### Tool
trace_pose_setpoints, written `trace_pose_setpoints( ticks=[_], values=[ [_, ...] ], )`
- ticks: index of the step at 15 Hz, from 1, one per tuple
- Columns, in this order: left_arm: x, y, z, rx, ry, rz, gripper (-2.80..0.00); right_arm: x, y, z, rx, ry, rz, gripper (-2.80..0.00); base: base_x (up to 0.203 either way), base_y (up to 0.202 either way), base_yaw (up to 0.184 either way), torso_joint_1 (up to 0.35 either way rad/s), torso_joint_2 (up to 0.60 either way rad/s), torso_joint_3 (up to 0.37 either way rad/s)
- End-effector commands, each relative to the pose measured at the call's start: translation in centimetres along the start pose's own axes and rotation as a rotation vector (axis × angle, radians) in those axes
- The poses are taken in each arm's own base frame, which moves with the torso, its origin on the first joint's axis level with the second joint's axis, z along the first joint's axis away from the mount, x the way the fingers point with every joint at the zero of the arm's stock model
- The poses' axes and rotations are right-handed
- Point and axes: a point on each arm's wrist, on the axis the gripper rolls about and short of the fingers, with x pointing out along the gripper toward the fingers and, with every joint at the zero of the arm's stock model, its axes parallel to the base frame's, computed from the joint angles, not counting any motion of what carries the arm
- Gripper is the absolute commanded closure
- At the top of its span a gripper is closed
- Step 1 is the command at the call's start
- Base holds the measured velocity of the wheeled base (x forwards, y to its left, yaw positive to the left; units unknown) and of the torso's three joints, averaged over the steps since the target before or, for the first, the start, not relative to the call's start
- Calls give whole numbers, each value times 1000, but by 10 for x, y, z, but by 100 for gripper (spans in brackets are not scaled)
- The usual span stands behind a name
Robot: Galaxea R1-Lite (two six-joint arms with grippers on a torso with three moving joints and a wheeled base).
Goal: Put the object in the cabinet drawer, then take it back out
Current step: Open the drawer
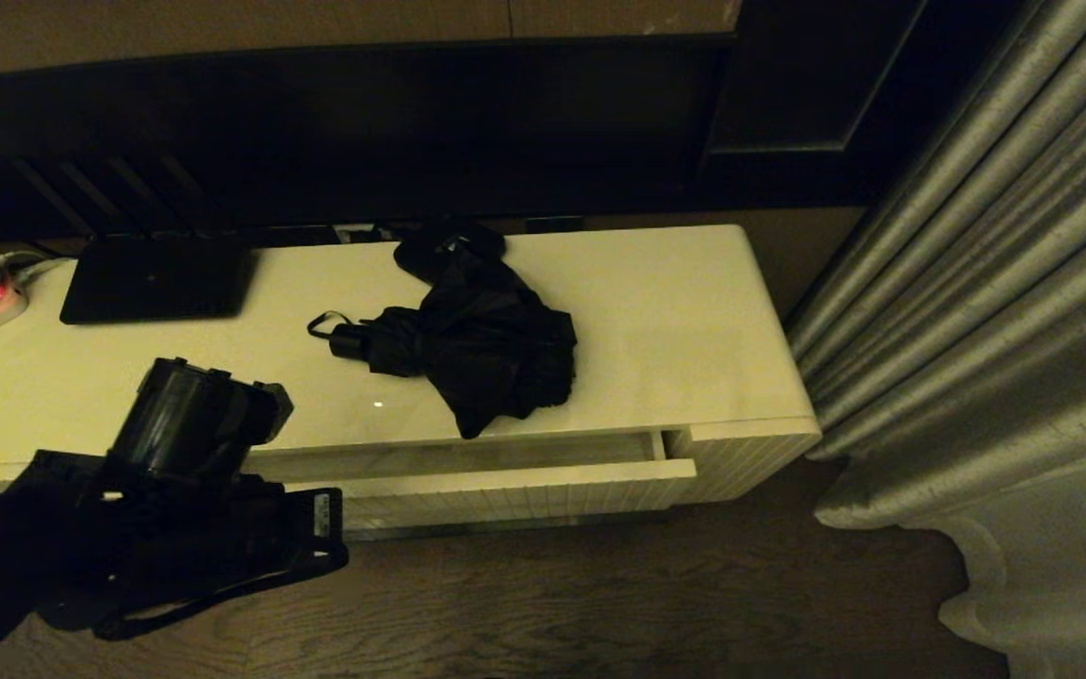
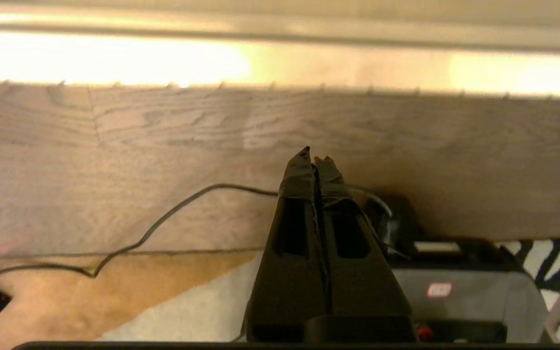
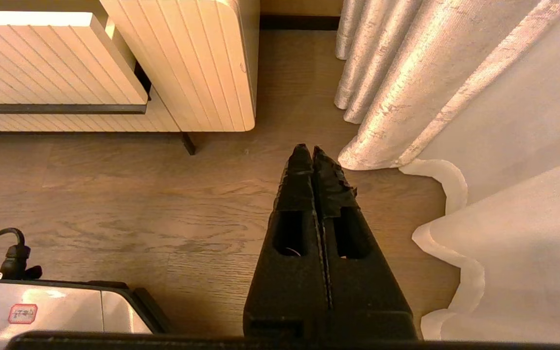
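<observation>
Right gripper fingers pressed together above wood floor | ribbed cabinet drawer pulled out | pale curtain beside | grey robot base near.

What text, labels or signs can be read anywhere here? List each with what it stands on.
No text can be read for certain.
Red-bordered sticker on the grey robot base: handwriting too small to read.
White label on the left arm: blurred.
Red-lit mark on the base: unreadable.
</observation>
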Motion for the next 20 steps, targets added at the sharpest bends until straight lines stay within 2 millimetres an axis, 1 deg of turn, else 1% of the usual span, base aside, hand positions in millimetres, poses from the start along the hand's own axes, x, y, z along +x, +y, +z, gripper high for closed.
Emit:
trace_pose_setpoints(
  ticks=[1, 3, 9, 12, 20],
  values=[
    [15, -4, 3, -5, -2, 2, 0, 0, 0, 0, 0, 1, 1, 0, 0, 0, 0, 0, 0, 0],
    [22, -7, 10, -14, -36, -5, 0, 0, 0, 0, 0, 0, 1, 0, 0, 0, 0, 0, 0, 0],
    [14, -7, 19, -28, -79, -22, 0, 0, 0, 0, 0, 0, 1, 0, 0, 0, 0, 0, 0, 0],
    [16, -7, 20, -31, -83, -20, 0, 0, 0, 0, 0, 0, 1, 0, 0, 0, 0, 0, 0, 0],
    [35, -4, 22, -36, -101, -6, 0, 0, 0, 0, 0, 0, 1, 0, 0, 0, 0, 0, 0, 0]
  ],
)
